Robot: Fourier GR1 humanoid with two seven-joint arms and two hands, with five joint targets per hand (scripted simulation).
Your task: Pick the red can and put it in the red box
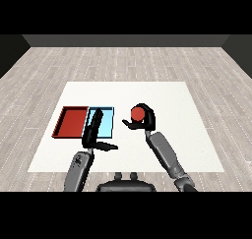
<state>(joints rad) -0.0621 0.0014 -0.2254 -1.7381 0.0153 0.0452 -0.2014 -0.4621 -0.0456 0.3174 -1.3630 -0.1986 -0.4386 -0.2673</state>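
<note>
Table (162,93): white, flat, rectangular, matt surface, set on a floor (59,61) of pale grey planks. Two shallow rectangular trays are seen side by side near the table's left edge, the red tray (71,121) outermost, the light blue tray (107,121) touching it on the right. The red can (137,114), round and smooth, is held by the right hand (145,119), whose black fingers are curled round it, well to the right of both trays. The left hand (94,130) is extended with fingers straight over the blue tray's near-left part, thumb spread sideways, nothing held. Both forearms are grey and smooth.
</note>
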